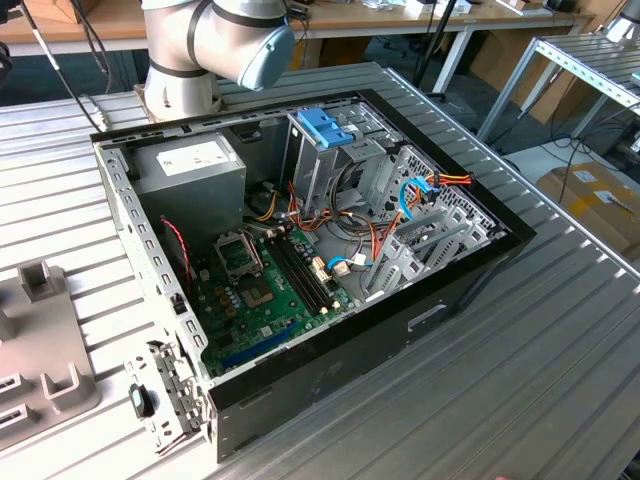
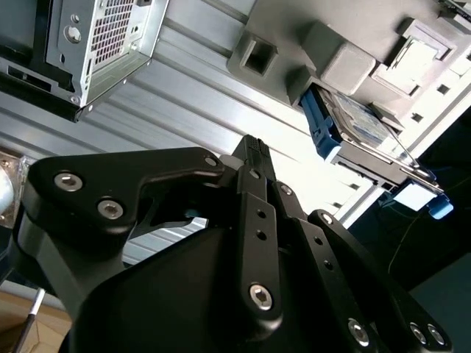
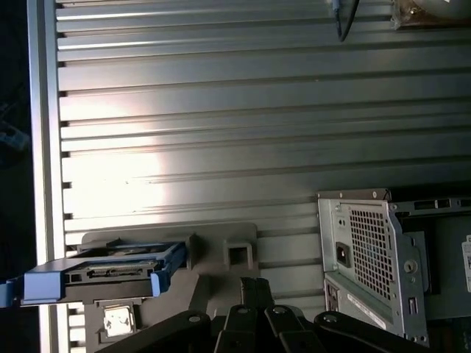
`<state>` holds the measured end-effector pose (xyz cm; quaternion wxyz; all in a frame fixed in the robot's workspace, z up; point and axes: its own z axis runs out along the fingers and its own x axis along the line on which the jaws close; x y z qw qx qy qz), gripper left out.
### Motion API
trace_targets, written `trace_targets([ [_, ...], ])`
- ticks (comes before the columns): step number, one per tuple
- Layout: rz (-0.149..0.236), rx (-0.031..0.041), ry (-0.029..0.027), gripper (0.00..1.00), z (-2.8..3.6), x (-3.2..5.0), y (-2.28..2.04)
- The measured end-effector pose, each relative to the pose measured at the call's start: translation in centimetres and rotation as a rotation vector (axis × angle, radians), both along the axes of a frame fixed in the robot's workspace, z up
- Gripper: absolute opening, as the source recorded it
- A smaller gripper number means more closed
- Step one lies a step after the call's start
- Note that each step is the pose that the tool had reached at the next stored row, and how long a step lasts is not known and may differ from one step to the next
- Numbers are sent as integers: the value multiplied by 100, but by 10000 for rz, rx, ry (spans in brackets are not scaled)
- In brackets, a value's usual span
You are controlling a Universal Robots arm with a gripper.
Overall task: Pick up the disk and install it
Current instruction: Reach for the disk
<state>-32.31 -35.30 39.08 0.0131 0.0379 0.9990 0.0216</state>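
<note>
Disk (image 3: 103, 273) propped tilted in grey holder (image 3: 215, 237) on tabletop (image 3: 221, 110), connector edge facing out; claw (image 3: 254, 285) pressed together, empty, apart from disk.

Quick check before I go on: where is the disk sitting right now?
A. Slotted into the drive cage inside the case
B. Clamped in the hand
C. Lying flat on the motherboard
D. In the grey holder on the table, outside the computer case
D: in the first wrist view the disk sits in the grey holder on the ribbed table, apart from the hand, which is shut on nothing.
</note>
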Motion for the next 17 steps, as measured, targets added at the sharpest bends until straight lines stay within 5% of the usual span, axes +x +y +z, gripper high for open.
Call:
trace_targets([
  [17, 1, 0, 0, 11, -2, -219, 0],
])
